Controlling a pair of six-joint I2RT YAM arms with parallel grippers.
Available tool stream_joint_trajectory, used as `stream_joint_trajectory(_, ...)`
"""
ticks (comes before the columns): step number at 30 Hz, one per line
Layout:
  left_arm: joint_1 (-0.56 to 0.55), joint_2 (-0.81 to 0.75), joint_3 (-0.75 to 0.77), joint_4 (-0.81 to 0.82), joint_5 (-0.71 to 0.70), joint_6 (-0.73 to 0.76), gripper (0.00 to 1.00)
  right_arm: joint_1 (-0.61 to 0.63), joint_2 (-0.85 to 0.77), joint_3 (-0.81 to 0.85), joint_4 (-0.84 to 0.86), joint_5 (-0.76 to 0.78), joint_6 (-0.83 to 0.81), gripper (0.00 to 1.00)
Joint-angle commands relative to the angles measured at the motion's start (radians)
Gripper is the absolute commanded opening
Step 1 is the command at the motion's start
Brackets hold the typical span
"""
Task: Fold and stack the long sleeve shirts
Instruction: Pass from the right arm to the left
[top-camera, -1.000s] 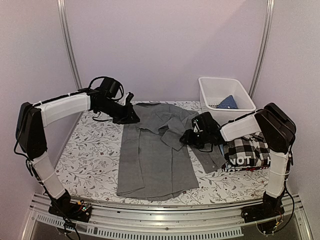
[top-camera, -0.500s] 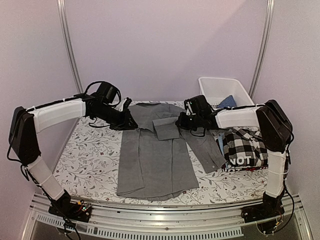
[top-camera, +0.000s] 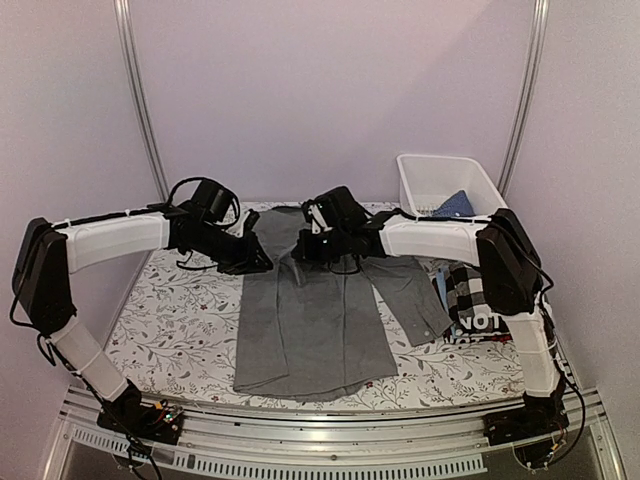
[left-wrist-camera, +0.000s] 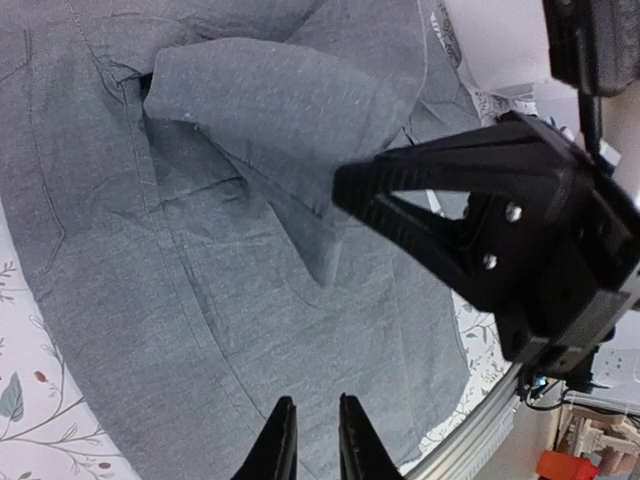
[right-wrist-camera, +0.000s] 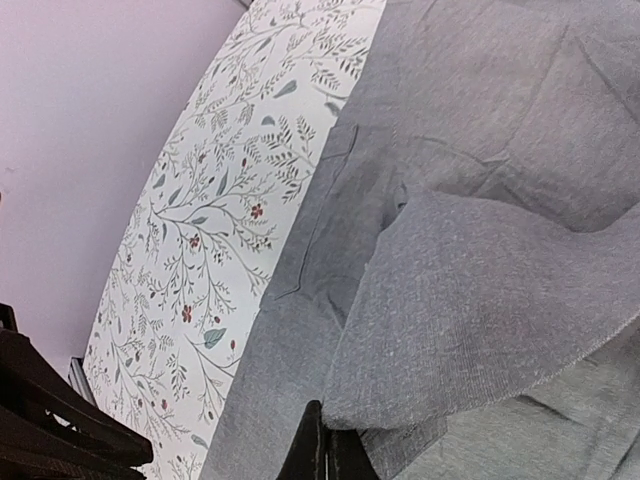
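Note:
The grey button-up shirt (top-camera: 310, 330) lies flat down the middle of the table. My right gripper (top-camera: 312, 242) is over its upper chest, shut on a lifted fold of the grey cloth (right-wrist-camera: 480, 300); the shut tips (right-wrist-camera: 328, 445) pinch the fold's edge. In the left wrist view that gripper (left-wrist-camera: 345, 190) holds the fold above the shirt's body (left-wrist-camera: 200, 260). My left gripper (top-camera: 262, 262) is raised over the shirt's upper left edge, its jaws (left-wrist-camera: 312, 410) a narrow slit apart with nothing between them. A checked shirt (top-camera: 472, 290) lies on a dark one lettered "NOT" (top-camera: 485, 322) at the right.
A white basket (top-camera: 440, 160) at the back right holds a pale blue shirt (top-camera: 455, 205). The grey shirt's right sleeve (top-camera: 412, 298) lies spread toward the folded pile. The floral tablecloth (top-camera: 180, 310) shows bare on the left. A metal rail (top-camera: 320, 420) runs along the near edge.
My right gripper has shut on the grey cloth and carried it left, from beside the checked shirt to over the shirt's chest. The left gripper has shifted a little nearer along the shirt's edge.

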Motion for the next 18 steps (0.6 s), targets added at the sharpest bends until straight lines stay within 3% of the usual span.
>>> stream_joint_trajectory(1,-0.007,-0.032,-0.041,0.058,-0.092,-0.015,0.17,0.017,0.104,0.112,-0.069,-0.072,-0.006,0.01)
stream_joint_trajectory(5,-0.017,-0.012,-0.087,0.13,-0.102,-0.021,0.19,0.017,0.155,0.173,-0.065,-0.11,0.018,0.02)
stream_joint_trajectory(8,-0.03,0.009,-0.105,0.187,-0.108,-0.036,0.28,0.017,0.173,0.192,-0.057,-0.13,0.04,0.02)
stream_joint_trajectory(18,-0.099,0.118,-0.083,0.261,-0.199,-0.055,0.31,0.004,0.176,0.188,-0.034,-0.156,0.093,0.03)
